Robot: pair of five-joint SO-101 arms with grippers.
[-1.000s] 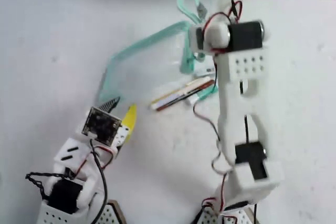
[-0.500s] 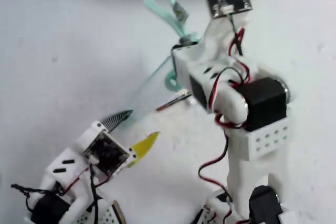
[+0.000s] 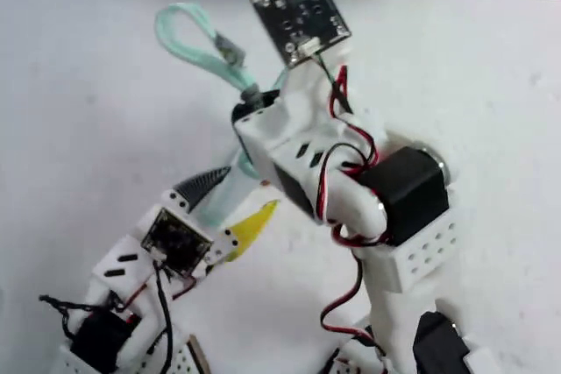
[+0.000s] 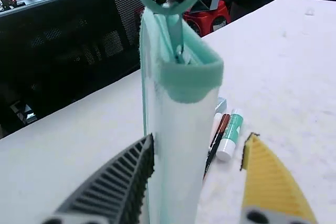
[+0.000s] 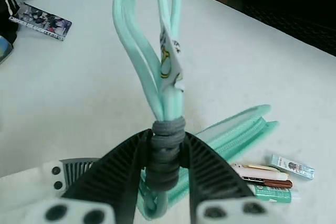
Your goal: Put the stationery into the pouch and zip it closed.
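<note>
The white right arm (image 3: 386, 208) is being swung leftward, and the translucent mint-green zip pouch (image 4: 176, 124) is being hoisted upright by its strap loop (image 5: 149, 51), clamped in the right gripper (image 5: 165, 148). The left gripper (image 4: 199, 140) is being held wide open astride its lower end. The pens and glue stick (image 4: 223, 132) beside it are being left unpacked.

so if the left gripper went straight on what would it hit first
Likely the pouch, hanging upright between the left gripper's open jaws, nearest the black one. The pens lie beyond it, though depth is unclear.
</note>
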